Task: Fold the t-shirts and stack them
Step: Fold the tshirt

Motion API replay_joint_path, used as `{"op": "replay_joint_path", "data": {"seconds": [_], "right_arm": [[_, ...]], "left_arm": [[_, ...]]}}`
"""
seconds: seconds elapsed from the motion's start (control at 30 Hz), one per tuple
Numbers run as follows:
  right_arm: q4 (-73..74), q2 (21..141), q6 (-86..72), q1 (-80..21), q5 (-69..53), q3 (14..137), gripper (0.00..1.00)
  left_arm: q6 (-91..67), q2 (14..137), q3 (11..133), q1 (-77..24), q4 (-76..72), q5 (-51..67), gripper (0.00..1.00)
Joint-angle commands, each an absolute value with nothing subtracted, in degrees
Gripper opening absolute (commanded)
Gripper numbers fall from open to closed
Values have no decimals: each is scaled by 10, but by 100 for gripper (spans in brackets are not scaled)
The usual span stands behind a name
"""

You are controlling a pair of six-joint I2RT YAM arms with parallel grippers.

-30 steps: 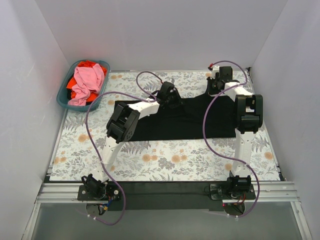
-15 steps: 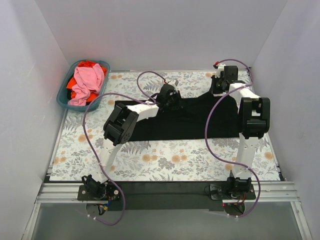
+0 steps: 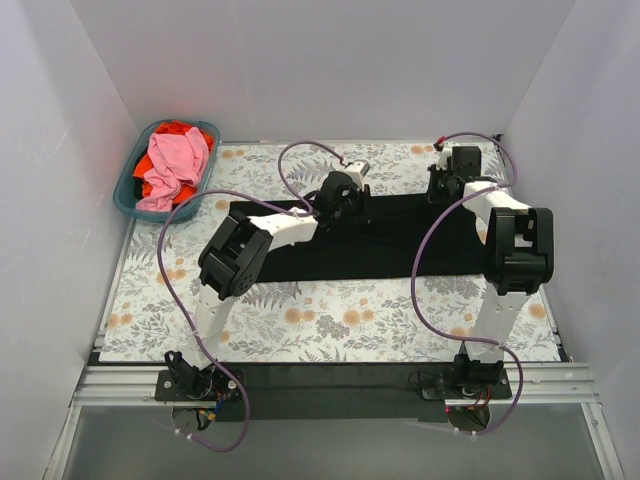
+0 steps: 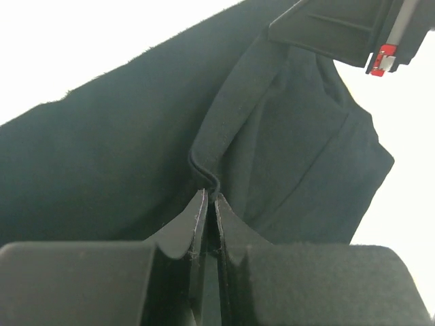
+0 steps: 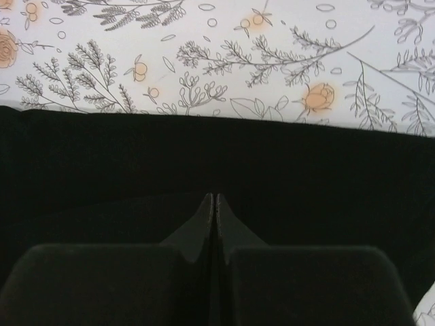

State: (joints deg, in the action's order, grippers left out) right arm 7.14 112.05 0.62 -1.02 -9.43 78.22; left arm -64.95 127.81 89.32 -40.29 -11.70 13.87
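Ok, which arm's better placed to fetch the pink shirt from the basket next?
Probably the left. The pink shirt lies in the basket at the table's far left corner; the left gripper is nearer, though shut on the black shirt. The right gripper is far right.

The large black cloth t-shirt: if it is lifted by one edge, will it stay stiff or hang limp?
Probably limp: the large black cloth t-shirt buckles into a soft ridge where the left gripper pinches it. Pushed, it would likely bunch rather than slide, since it lies flat on the flower-printed table.
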Motion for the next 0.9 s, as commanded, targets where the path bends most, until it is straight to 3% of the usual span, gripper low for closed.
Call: {"op": "replay_joint_path", "data": {"seconds": [0.0,0.87], "right_arm": [[31,1077,-16,-5,-68,752,1],[5,1053,-33,14,-106,777,1]], "left_arm": [[-611,1220,875,-415,-139,153,0],[-512,1213,901,-423,-169,97,1]]}}
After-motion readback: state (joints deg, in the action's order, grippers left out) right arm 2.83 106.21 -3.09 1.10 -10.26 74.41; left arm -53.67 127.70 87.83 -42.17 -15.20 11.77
